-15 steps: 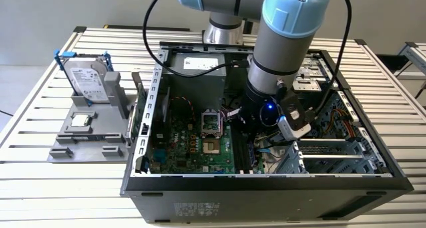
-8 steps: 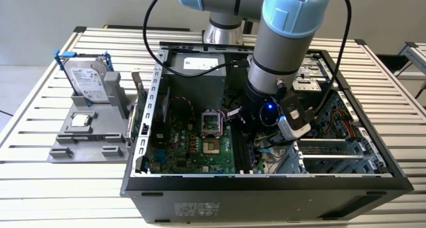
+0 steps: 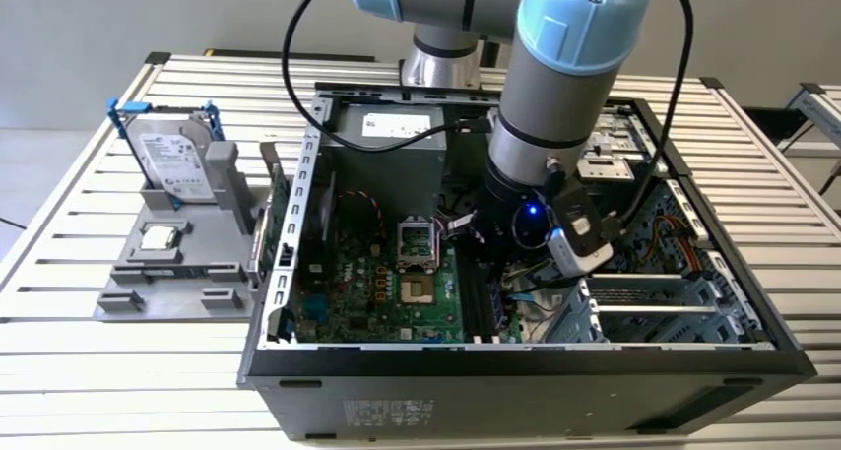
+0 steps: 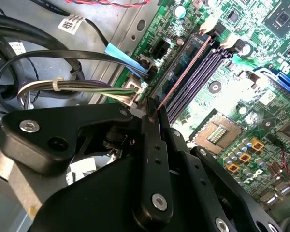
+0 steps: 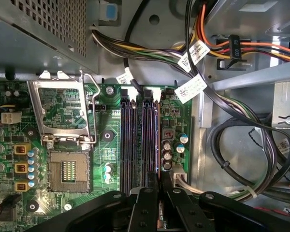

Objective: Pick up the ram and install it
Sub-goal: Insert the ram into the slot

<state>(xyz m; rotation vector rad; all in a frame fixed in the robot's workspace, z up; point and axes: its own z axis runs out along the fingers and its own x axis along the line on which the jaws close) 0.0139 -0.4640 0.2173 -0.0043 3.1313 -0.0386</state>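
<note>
second wrist view: your gripper has its fingers pinched narrow on the ram, which you see edge-on as a thin strip running along the outermost of the dark memory slots. whether it sits fully in the slot, you cannot tell. first wrist view puts the fingers over the slots, just beside the open processor socket. exterior view: your arm reaches down into the open computer case; well apart, at that view's left, a hard drive stands on a grey holder.
</note>
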